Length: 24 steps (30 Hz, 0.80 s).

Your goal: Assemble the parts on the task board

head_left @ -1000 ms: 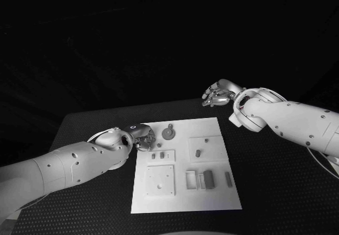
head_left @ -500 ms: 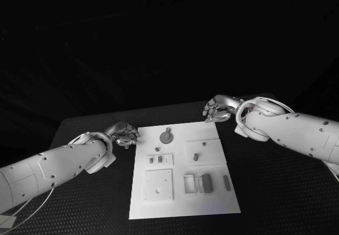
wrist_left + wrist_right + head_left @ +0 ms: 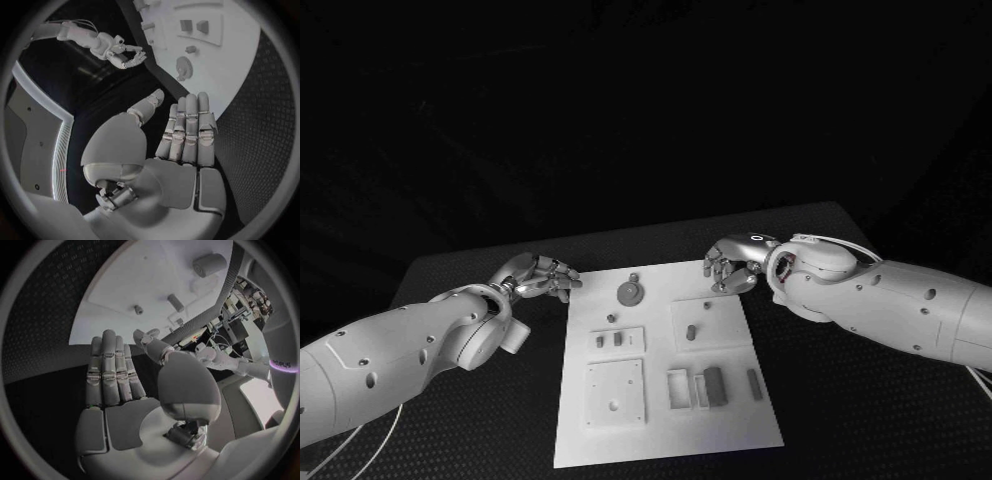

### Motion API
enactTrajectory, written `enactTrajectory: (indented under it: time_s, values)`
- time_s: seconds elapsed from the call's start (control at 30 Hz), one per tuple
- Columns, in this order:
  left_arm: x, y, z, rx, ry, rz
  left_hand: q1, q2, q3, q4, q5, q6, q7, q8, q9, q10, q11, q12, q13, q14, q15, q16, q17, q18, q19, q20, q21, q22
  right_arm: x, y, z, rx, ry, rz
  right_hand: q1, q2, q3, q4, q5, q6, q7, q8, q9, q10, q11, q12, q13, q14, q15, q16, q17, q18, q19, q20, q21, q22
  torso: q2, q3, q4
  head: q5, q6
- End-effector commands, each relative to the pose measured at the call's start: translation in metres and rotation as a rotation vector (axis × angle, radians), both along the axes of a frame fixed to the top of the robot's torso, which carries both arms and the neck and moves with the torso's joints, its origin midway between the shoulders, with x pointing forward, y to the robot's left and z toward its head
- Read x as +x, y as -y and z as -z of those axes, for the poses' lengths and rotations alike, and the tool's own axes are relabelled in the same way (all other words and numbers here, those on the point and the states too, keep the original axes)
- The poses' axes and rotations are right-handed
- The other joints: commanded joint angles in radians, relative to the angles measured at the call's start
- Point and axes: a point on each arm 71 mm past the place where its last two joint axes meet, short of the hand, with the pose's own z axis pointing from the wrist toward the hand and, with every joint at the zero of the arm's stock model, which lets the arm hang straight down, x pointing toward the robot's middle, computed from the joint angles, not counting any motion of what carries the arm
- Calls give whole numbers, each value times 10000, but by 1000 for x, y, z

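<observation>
The white task board (image 3: 733, 420) lies in the middle of the black table. On it are a round grey disc with a tab (image 3: 630, 291), small pegs (image 3: 708, 305), a slotted plate with two short pieces (image 3: 610, 340), a square plate (image 3: 615, 390) and a dark block (image 3: 713, 385) in open frames. My left hand (image 3: 538, 275) hovers off the board's far left corner, holding nothing; the left wrist view shows its fingers (image 3: 186, 131) straight and its thumb apart. My right hand (image 3: 733, 262) is at the far right corner, palm (image 3: 128, 422) bare and fingers extended.
Black textured table (image 3: 862, 400) surrounds the board on all sides. In the left wrist view the right hand (image 3: 122, 50) shows beyond the board (image 3: 244, 45). The right wrist view shows the board (image 3: 125, 285) with a peg (image 3: 175, 302) and the left hand (image 3: 212, 356).
The camera has shifted. My left hand has drawn back from beside the disc to the table off the board's far left corner. My right hand has come down to the far right corner.
</observation>
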Motion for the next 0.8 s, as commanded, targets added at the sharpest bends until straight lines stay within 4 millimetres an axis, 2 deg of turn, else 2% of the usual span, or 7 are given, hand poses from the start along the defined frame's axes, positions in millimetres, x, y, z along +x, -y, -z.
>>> enactTrajectory:
  time_s: [0.03,0.23,0.3,0.37,0.43,0.63,0.8]
  values:
    - [-2,5,-4,-1196,-206,299,-119,28,-128,-8,26,-101,-2,90,-27,-156,16,-21,-92,-54,151,-493,-57,-194,-299,125,-18,-320,-3,-4,4,-861,365,-473,2,-136,0,21,-51,74,-23,36,-14,115,-11,-84,-18,85,-10,72,27,62,94,-6,57,17,-13,-124,-4,-34,71]
    - [-3,7,-11,-1499,-215,331,-137,41,-275,-14,7,-177,3,134,-65,-257,57,-21,-211,-29,245,-938,-9,-152,-433,225,-17,-654,-8,-12,13,-1150,255,-672,-19,-253,-21,26,-54,93,-33,48,-28,163,-18,-212,-29,182,-29,111,88,62,218,-46,61,43,-30,-258,23,-36,134]
    - [-3,7,-11,-1545,-203,312,-145,41,-296,-14,7,-188,4,137,-70,-267,60,-23,-224,-22,250,-976,2,-149,-436,231,-15,-684,-10,-15,14,-1241,244,-727,-35,-279,-26,34,-54,86,-37,44,-33,162,-16,-242,-34,188,-28,111,97,62,234,-51,56,46,-33,-286,28,-23,119]
    - [-2,7,-12,-1582,-219,245,-144,44,-311,-17,7,-195,5,141,-74,-274,63,-22,-235,-13,253,-1007,15,-144,-439,235,-13,-712,-11,-18,16,-1358,185,-807,-48,-309,-30,38,-53,71,-45,36,-41,171,-16,-265,-35,191,-28,110,104,62,243,-54,49,48,-42,-331,23,66,94]
    - [-1,6,-12,-1638,-264,192,-146,43,-330,-18,7,-205,7,144,-80,-282,66,-22,-247,-6,257,-1043,28,-142,-443,241,-12,-742,-14,-20,19,-1524,127,-923,-60,-330,-34,44,-54,67,-49,34,-44,179,-15,-280,-36,197,-28,111,110,62,252,-57,45,50,-43,-355,19,107,39]
    - [1,5,-13,-1628,-183,89,-145,39,-375,-18,7,-218,24,159,-92,-321,84,-28,-283,-1,272,-1139,65,-138,-465,258,-12,-822,-17,-24,23,-1729,29,-1048,-79,-362,-29,68,-50,91,-64,48,-47,211,-21,-326,-35,226,-35,122,134,62,292,-70,38,59,-51,-413,6,191,-66]
    - [3,5,-14,-1645,-174,81,-143,40,-402,-17,7,-224,32,171,-101,-347,95,-27,-307,-1,284,-1204,95,-137,-483,270,-12,-878,-17,-24,27,-2030,32,-1053,-65,-373,-17,62,-50,131,-82,72,-43,233,-25,-362,-34,238,-39,127,151,62,314,-83,29,67,-55,-398,26,187,-144]
